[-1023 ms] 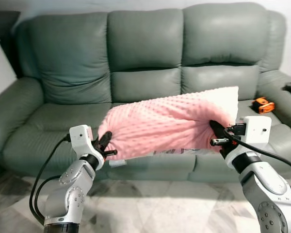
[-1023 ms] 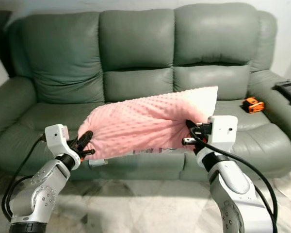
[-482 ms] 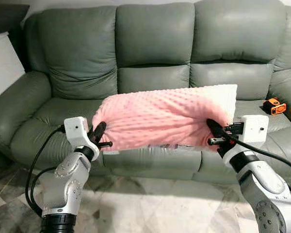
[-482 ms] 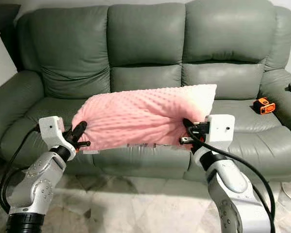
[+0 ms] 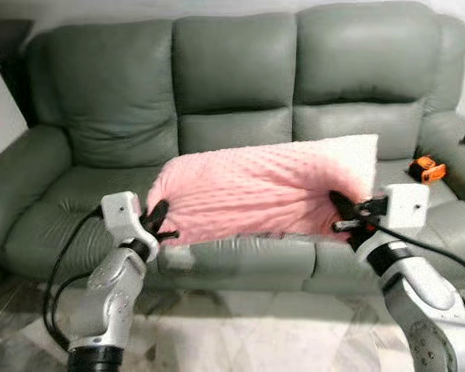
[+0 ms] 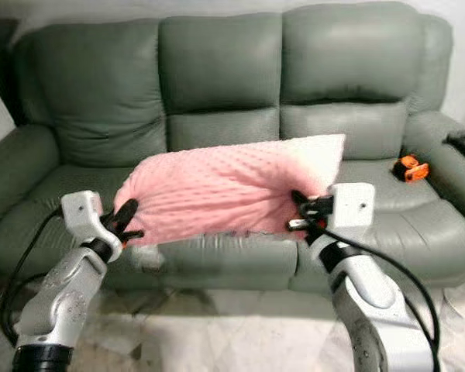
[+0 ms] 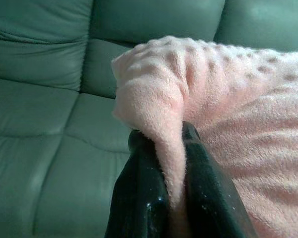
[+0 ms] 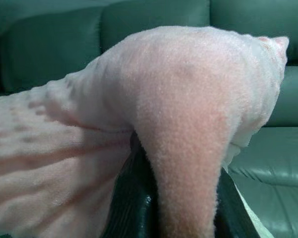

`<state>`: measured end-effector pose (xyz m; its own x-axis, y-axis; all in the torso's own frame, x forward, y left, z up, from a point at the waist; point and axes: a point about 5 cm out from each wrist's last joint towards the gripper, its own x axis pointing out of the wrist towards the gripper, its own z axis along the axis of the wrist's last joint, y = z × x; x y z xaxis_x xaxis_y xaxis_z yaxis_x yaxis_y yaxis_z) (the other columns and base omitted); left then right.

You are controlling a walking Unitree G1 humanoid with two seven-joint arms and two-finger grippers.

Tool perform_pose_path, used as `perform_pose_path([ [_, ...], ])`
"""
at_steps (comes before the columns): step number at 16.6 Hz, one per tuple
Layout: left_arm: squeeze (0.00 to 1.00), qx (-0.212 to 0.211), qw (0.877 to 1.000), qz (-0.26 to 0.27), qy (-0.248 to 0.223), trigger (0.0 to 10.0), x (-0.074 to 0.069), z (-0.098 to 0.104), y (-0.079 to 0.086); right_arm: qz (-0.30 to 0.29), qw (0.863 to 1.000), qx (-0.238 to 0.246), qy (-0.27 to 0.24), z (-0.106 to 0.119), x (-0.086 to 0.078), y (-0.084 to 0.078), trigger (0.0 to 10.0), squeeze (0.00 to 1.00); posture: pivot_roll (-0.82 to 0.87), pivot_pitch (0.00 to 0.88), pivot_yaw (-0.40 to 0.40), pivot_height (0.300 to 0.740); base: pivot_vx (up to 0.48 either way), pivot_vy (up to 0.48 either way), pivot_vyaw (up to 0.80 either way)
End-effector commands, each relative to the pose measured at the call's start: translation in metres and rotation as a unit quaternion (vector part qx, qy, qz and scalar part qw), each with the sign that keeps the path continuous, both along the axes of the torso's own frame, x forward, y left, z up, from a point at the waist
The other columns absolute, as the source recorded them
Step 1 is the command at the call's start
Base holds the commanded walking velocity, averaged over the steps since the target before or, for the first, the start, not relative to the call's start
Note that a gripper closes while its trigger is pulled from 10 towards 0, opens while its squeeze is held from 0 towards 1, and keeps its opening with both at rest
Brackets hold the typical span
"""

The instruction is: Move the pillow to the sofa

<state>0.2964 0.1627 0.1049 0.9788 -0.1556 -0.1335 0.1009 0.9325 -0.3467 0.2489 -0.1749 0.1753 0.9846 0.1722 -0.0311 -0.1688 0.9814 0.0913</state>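
A pink dotted pillow [image 5: 260,194] hangs stretched between the robot's two hands, the left hand [image 5: 156,222] and right hand [image 5: 342,215] each clamped on one end, above the green sofa [image 5: 232,93] seat.

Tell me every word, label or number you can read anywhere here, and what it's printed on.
None can be read: no lettering shows on the pink pillow, the green sofa or the robot's wrists.
The small orange object on the right seat is too small and blurred to tell.
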Motion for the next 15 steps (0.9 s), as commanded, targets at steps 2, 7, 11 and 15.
perform_pose_path([
  [2, 0.0, 0.009, 1.0, 0.021, -0.004, 10.0, -0.0006, 0.001, 0.0125, -0.001, 1.0, -0.001, -0.02, 0.0076, -0.0007, 0.0006, 10.0, 0.0, -0.23, 0.0, 0.052, 0.74, 0.412, 0.0, 0.0],
  [7, 0.0, 0.011, 1.0, 0.017, -0.005, 10.0, -0.0016, 0.0005, 0.0117, -0.002, 1.0, -0.002, -0.019, 0.0051, -0.0027, 0.0007, 10.0, 0.0, -0.23, 0.0, 0.052, 0.74, 0.424, 0.0, 0.0],
  [11, 0.0, 0.016, 1.0, 0.019, -0.005, 10.0, -0.0035, 0.0, 0.0138, 0.001, 1.0, 0.0, -0.018, 0.0035, -0.0031, 0.0028, 10.0, 0.0, -0.22, 0.0, 0.052, 0.74, 0.437, 0.0, 0.0],
  [15, 0.0, 0.015, 1.0, 0.018, -0.006, 10.0, -0.0033, 0.0003, 0.0133, 0.001, 1.0, -0.003, -0.02, 0.0011, -0.0028, 0.0032, 10.0, 0.0, -0.22, 0.0, 0.055, 0.74, 0.45, 0.0, 0.0],
])
